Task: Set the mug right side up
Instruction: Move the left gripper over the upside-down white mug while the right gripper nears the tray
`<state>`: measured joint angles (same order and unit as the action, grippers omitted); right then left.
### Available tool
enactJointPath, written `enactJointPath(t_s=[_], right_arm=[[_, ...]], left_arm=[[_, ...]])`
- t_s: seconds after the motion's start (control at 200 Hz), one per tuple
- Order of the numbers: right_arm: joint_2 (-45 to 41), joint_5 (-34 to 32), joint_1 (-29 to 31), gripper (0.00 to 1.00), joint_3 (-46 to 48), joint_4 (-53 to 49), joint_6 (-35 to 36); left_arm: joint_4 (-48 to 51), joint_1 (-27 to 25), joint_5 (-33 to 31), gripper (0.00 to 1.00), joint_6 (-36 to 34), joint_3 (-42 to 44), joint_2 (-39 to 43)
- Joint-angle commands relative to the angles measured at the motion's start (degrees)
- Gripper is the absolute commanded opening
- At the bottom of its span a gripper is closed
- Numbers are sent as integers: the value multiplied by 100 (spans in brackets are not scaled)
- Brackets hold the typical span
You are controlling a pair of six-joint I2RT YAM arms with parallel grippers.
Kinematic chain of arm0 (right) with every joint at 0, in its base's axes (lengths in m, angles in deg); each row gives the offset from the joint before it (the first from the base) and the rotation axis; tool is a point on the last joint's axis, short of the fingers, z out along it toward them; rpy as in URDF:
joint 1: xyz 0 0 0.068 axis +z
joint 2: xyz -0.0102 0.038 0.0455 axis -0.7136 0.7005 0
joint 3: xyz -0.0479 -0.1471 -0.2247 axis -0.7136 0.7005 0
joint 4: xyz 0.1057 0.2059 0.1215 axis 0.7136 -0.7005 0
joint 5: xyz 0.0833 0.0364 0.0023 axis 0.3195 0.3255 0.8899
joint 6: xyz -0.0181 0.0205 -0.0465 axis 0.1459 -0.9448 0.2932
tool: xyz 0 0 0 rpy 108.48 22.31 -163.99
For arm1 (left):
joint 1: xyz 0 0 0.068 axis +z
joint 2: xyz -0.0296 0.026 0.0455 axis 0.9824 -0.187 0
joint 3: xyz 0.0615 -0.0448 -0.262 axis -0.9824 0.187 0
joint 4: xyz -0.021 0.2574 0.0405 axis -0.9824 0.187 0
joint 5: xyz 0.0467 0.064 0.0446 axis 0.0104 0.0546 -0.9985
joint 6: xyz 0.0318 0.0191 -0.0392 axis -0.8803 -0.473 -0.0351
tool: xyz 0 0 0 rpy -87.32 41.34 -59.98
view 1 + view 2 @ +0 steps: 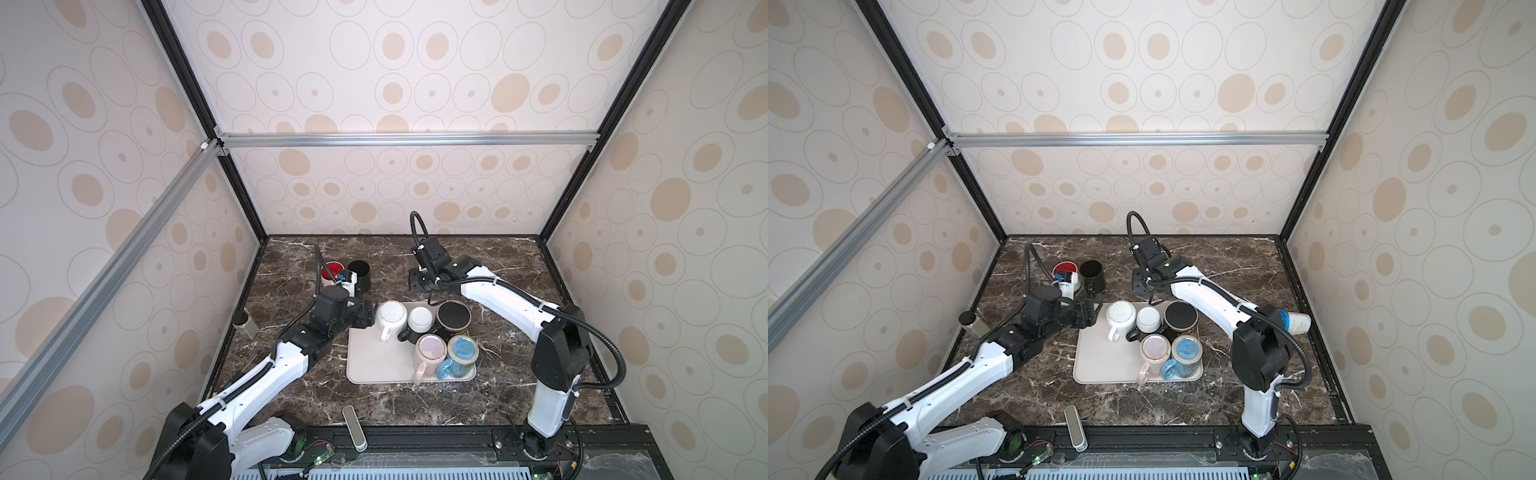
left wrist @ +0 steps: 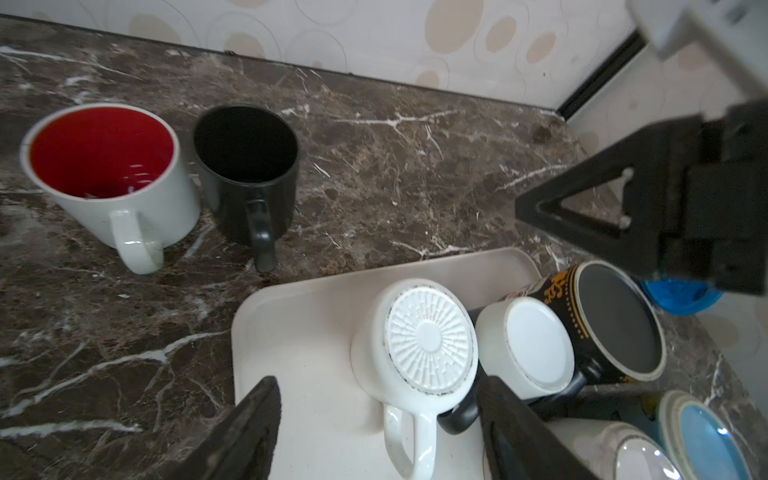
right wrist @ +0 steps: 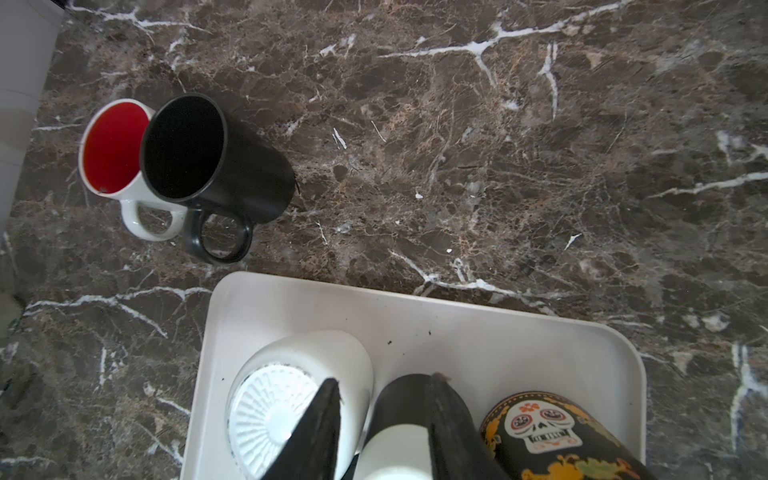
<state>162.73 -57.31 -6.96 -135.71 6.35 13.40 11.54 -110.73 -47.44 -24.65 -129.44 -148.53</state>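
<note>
Several mugs stand upside down on the beige tray [image 1: 374, 365] [image 2: 299, 316]. At its back left corner is a white mug [image 1: 390, 316] [image 1: 1121, 314] [image 2: 428, 336] [image 3: 270, 411] with a ribbed base, its handle toward the front. My left gripper [image 1: 371, 316] [image 2: 378, 415] is open at this mug's left side. Its fingers [image 2: 253, 424] are not yet around the handle or the near side. My right gripper [image 1: 426, 293] [image 3: 384, 380] hovers over the tray's back edge, open and empty. In its wrist view a small black mug [image 1: 419, 319] with a white base shows between the fingers.
A black skull mug [image 1: 454, 318], a pink mug [image 1: 431, 348] and a blue mug [image 1: 462, 351] also sit inverted on the tray. A red-lined white mug [image 2: 104, 166] and a black mug [image 2: 245, 166] stand upright at the back left. A paper cup [image 1: 1296, 322] lies at the right.
</note>
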Motion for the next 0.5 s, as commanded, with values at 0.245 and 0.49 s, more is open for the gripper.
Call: enactJointPath(t_s=[0.245,0.49], right_arm=[[-316,-124,44,37,201,-78,-231],[-239,3,41,37,162,-116,-293]], left_arm=[[451,-635,-141,59,-644,-367,-437],[701,-814,-155,53,-707,-523,-805]])
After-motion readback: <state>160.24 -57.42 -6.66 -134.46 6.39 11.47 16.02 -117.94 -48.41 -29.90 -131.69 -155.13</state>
